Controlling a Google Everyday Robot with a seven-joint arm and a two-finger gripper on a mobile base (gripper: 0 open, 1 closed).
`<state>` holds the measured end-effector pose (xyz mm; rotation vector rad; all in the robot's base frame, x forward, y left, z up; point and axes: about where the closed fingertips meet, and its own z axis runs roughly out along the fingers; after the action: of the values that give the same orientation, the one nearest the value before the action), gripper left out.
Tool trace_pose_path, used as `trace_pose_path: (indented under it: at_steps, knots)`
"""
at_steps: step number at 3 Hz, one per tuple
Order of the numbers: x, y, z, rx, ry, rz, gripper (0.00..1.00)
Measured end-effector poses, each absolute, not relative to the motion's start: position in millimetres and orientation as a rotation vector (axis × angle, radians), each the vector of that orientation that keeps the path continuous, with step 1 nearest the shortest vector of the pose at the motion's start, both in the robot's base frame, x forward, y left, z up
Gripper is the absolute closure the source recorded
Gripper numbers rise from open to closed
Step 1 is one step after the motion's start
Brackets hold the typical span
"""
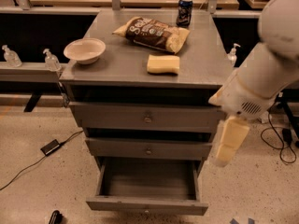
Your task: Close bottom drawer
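Grey bottom drawer (147,203) open, jaws beside cabinet (120,65).

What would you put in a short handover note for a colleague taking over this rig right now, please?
Claw: hangs by the right edge of the grey cabinet, about level with the middle drawer. It holds nothing, and it is open.
Bottom drawer: pulled well out, front towards the camera, clear of the claw.
Done: nothing yet towards closing.
Left: lower the claw to the drawer's front, probably near its centre knob, and push straight in until it sits shut.
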<state>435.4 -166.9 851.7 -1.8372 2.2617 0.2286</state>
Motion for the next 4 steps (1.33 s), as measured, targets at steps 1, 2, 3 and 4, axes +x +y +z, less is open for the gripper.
trace_pose_path:
  at_steps: [1,2,3,4]
  knots:
    - [415.7,-133.5,779.3,-1.968,2.156,0.318,0.0]
    - [398.7,-125.6,748.4,-2.043,2.125,0.357,0.0]
    - [398.9,-123.3,738.7,-2.061,2.104,0.403,0.0]
    - [384.0,-126.6,672.2,-2.106,2.064,0.481,0.0]
